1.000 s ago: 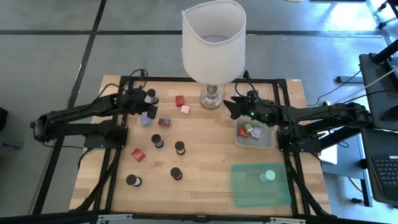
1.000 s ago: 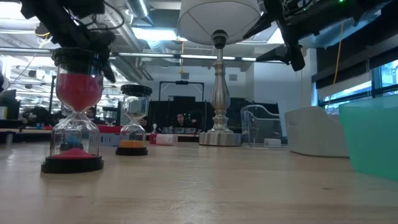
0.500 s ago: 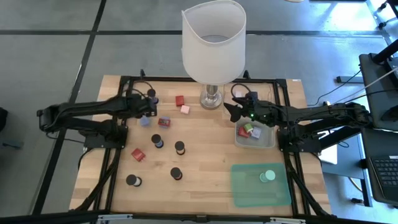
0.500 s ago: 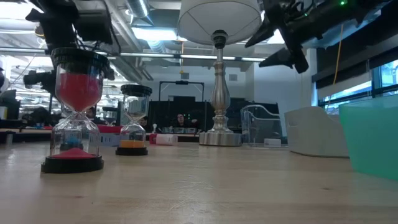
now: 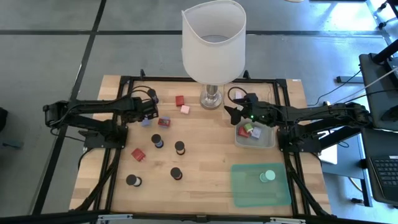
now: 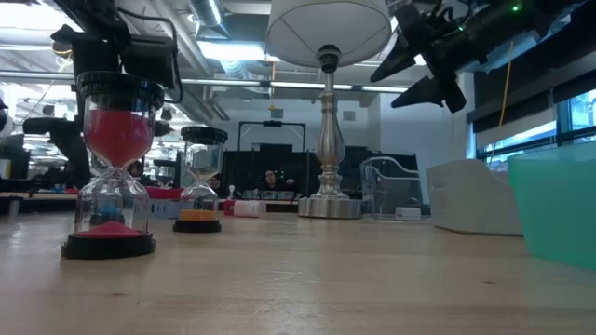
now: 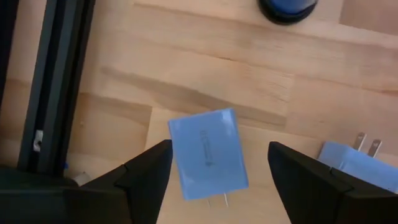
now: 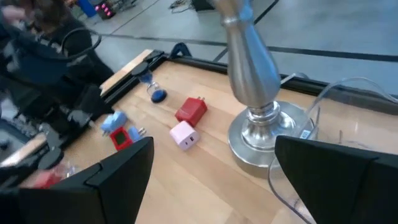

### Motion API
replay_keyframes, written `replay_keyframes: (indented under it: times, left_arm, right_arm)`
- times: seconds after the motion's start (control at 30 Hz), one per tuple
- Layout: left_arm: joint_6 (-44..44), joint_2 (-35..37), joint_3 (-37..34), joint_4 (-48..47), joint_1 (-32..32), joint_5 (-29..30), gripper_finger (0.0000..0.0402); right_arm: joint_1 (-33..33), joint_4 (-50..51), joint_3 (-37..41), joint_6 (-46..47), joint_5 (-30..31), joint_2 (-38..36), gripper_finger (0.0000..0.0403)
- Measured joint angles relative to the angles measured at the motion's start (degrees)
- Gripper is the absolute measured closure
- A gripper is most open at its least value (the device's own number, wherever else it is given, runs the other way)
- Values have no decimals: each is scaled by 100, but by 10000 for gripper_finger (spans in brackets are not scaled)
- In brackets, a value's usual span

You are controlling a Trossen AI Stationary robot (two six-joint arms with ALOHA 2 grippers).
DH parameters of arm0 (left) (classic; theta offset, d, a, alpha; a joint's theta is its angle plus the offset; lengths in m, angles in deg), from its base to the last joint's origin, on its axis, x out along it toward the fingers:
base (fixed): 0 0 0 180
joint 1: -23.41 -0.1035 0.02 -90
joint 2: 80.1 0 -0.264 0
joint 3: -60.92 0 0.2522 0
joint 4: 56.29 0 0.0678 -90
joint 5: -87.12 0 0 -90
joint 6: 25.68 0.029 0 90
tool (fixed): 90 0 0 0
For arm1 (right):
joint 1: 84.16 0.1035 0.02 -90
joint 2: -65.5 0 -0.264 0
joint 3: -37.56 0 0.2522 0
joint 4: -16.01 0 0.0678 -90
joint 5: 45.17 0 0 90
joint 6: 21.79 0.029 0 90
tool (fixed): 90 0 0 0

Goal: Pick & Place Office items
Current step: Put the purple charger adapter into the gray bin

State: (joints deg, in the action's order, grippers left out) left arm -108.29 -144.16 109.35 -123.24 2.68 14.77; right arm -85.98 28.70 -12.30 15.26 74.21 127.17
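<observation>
Near the table's (image 5: 205, 186) far-left corner, the left gripper (image 7: 214, 180) hangs spread over a pale blue plug (image 7: 208, 154), not touching it. Red plug (image 5: 180, 100), pink plug (image 5: 185, 109) and lamp (image 5: 213, 43) follow. The right gripper (image 5: 229, 109), spread and empty, hovers beside the lamp base, near the grey tray (image 5: 255, 142).

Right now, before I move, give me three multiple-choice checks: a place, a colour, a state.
1. Where is the mint-green disc? A in the green bin; B in the clear tray; C by the lamp base.
2. What colour is the block between the left claw fingers? A red; B blue; C white.
3. The right claw is: A shut, empty; B open, empty; C shut on the lamp base.
Answers: A, the high view shows it in the bin; B, the left wrist view shows blue; B, its fingers stand apart with nothing between.
</observation>
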Motion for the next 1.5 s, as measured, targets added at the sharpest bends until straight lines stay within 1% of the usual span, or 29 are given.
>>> replay_keyframes:
  times: [0.1,0.23,0.37,0.5,0.77,0.87,1.07,1.2,1.37,1.5]
  left_arm:
    - [-424,2,0,-137,1,-106,125]
    - [-1046,2,-140,-167,1,-286,119]
    - [-1324,4,-360,128,0,-298,120]
    - [-1323,2,-531,578,0,-300,120]
    - [-1067,-39,-538,609,0,18,121]
    - [-1068,-213,-538,620,2,43,121]
    - [-950,-787,-538,742,0,48,122]
    - [-645,-947,-540,961,7,39,141]
    - [-464,-936,-540,1220,7,71,194]
    - [-461,-823,-540,1279,40,72,196]
  right_arm:
    - [0,1,0,-188,-172,0,64]
    - [0,1,0,-417,-198,0,64]
    - [0,1,0,-644,-200,0,64]
    - [0,1,0,-807,-198,0,64]
    - [-1,1,0,-905,-198,0,64]
    - [0,1,0,-906,-198,0,64]
    - [0,1,0,-906,-198,0,64]
    - [-2,0,0,-909,-362,0,64]
    - [-2,-2,0,-859,-498,0,64]
    - [0,-2,0,-626,-498,0,64]
